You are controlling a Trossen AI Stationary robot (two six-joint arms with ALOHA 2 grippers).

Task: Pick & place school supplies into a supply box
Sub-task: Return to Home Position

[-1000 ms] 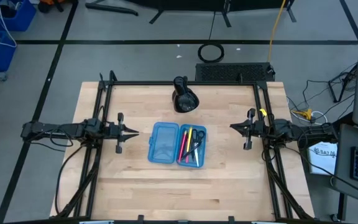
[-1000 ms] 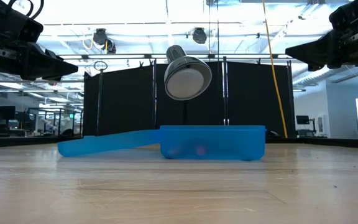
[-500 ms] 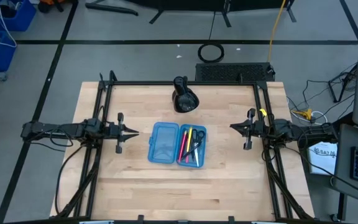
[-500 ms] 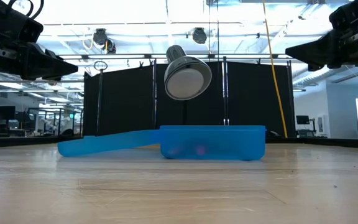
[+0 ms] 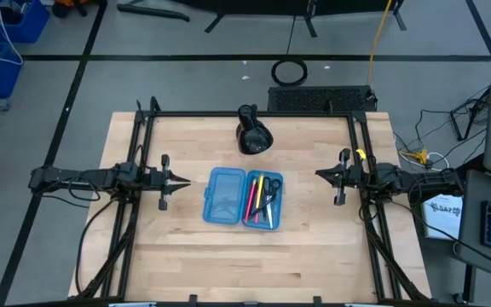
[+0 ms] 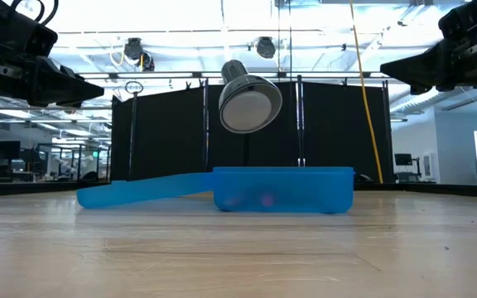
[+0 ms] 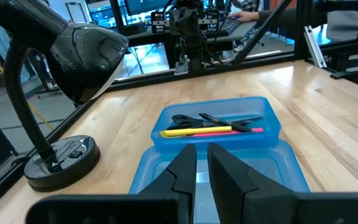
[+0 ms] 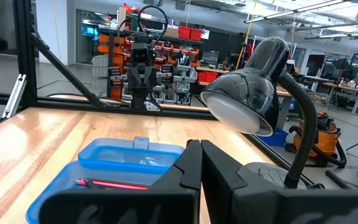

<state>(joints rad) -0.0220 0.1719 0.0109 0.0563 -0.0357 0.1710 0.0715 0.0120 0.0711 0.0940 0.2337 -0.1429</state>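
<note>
1. the supply box (image 5: 225, 197) lies open in the middle of the bench (image 5: 314, 247).
2. the school supplies (image 5: 262, 199) lie inside the half nearer the right arm.
3. the left pincer (image 5: 183, 180) hovers near the box, fingers together, empty.
4. the right pincer (image 5: 320, 174) hovers on the opposite side, closed, empty.
5. a black lamp (image 5: 254, 136) stands near the box.

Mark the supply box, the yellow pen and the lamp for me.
supply box (image 5: 225, 198): high view, bare left half.
yellow pen (image 7: 191, 132): left wrist view, mid-barrel.
lamp (image 8: 241, 93): right wrist view, shade.

Overhead straight down, low view level, opposed wrist views share supply box (image 5: 225, 198)
</note>
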